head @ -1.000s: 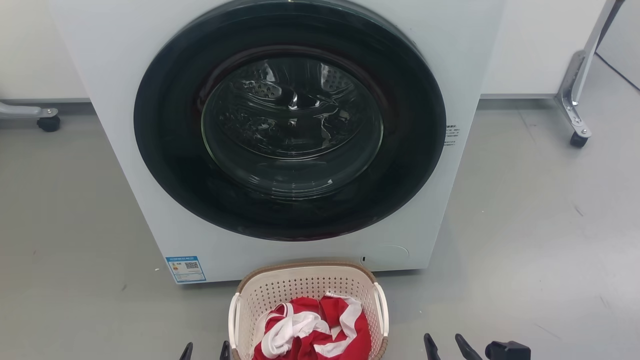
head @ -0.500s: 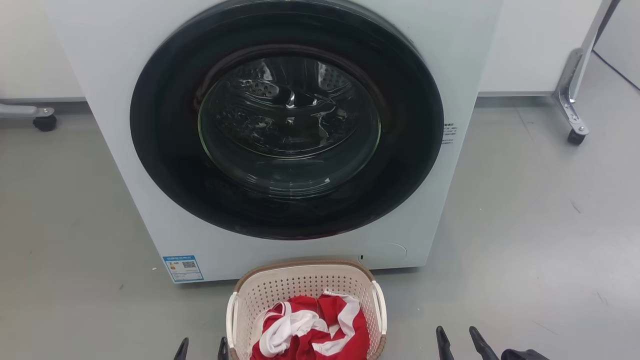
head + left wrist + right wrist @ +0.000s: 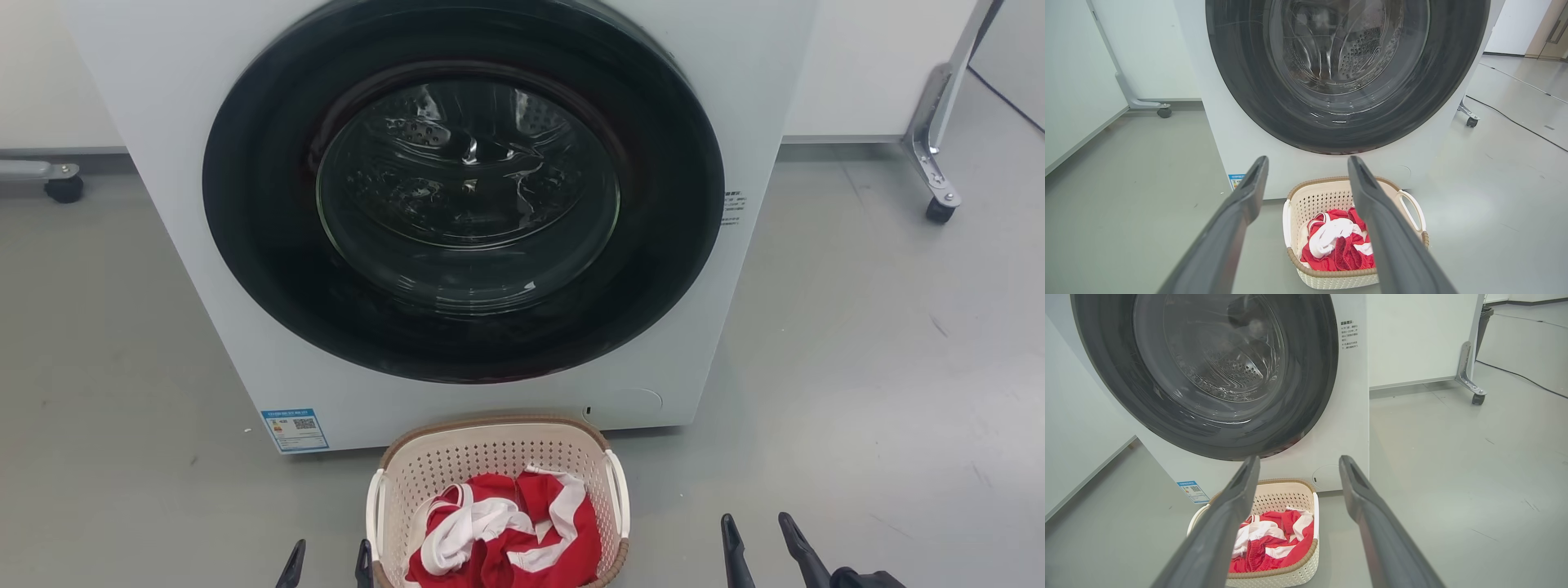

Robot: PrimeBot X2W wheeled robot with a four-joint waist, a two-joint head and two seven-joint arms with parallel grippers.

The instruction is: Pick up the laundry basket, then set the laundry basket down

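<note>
laundry basket sits on floor just before washing machine, left gripper and right gripper both spread, empty; right one's well off its handle, so lopsided lift may tip it.

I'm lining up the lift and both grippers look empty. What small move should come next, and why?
Probably swing the right gripper inward toward the right handle of the laundry basket. It is open and stands well off to the side, while the open left gripper sits beside the left handle.
</note>
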